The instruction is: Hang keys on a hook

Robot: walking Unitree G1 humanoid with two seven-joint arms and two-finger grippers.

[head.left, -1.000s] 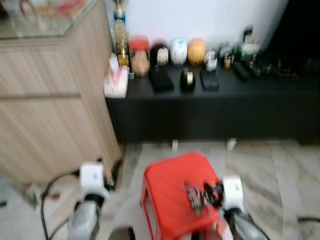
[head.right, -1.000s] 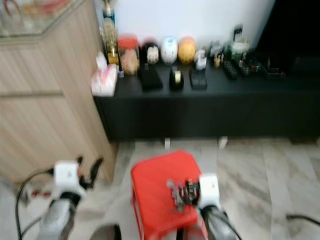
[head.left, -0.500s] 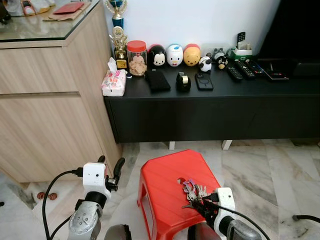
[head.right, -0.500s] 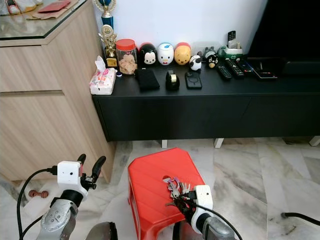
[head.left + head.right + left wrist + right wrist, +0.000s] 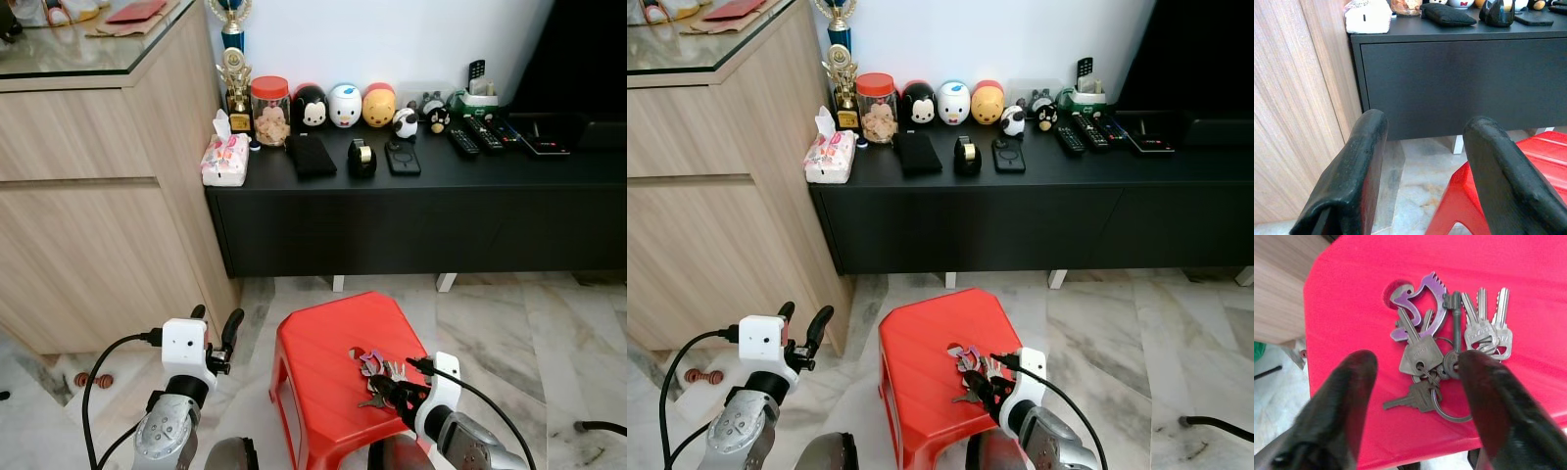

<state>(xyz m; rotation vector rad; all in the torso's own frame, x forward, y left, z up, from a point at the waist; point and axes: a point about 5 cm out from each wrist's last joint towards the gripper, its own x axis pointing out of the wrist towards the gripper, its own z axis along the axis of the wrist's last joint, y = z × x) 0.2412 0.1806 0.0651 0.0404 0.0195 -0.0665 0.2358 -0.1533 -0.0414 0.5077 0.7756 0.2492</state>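
Observation:
A bunch of keys (image 5: 1440, 357) with a purple clip lies flat on top of a red plastic stool (image 5: 323, 362). My right gripper (image 5: 394, 392) hovers just over the keys at the stool's near right side, open. In the right wrist view one finger stands on each side of the bunch, and neither visibly touches it. My left gripper (image 5: 216, 319) is open and holds nothing. It is raised over the floor to the left of the stool and points toward the black cabinet.
A low black cabinet (image 5: 411, 211) runs along the wall behind the stool, carrying figurines, a jar, remotes and a tissue pack (image 5: 224, 160). A tall wooden cabinet (image 5: 98, 215) stands at the left. Marble floor surrounds the stool, with a cable (image 5: 598, 428) at the right.
The view was blurred a second ago and is now steady. My right wrist has turned clearly over the keys. The keys lie where they were.

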